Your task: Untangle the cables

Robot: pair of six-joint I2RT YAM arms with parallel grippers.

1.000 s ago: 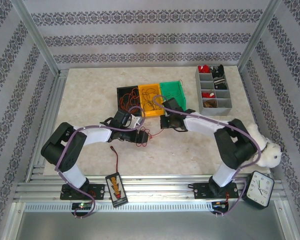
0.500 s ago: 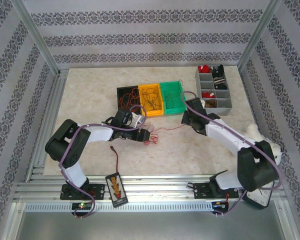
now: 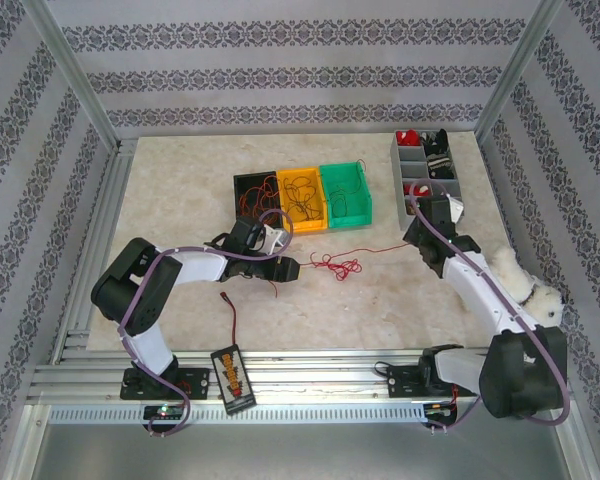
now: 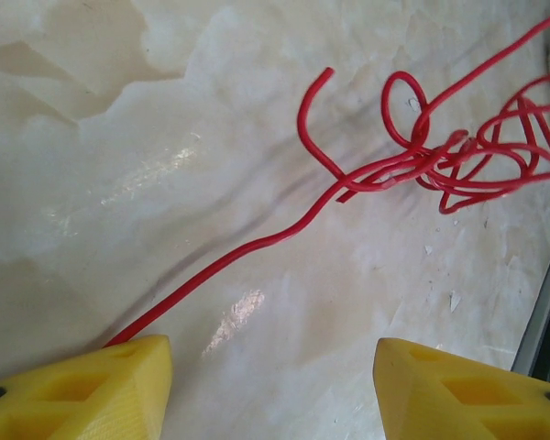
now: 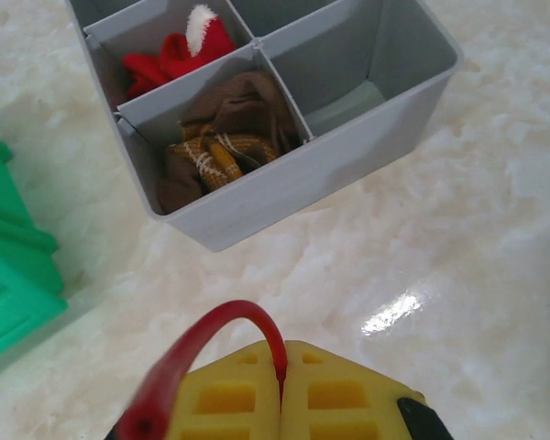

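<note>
Cables lie in two places on your desk (image 3: pixel 180 200): loose bunches rest in the orange bin (image 3: pixel 283 222) and in the black bin (image 3: pixel 242 182) toward the far edge, beside a green bin (image 3: pixel 332 190), and one red cable (image 3: pixel 338 264) lies out on the bare surface near the middle. That red cable is knotted into a small curly clump (image 4: pixel 458 156), with a thin strand running from it toward the right edge. Your right pincer (image 3: pixel 415 237) is clenched on the end of that strand; in the right wrist view its yellow fingers (image 5: pixel 339 394) are pressed together with the red cable (image 5: pixel 211 335) arching out between them. It sits just short of the gray divided tray (image 5: pixel 302 183) at the far right corner. Your left pincer (image 3: pixel 290 268) rests just left of the clump, released, its fingers (image 4: pixel 73 390) wide apart over the desk, and the cable's other end runs down to the left finger, where its tip is hidden.
</note>
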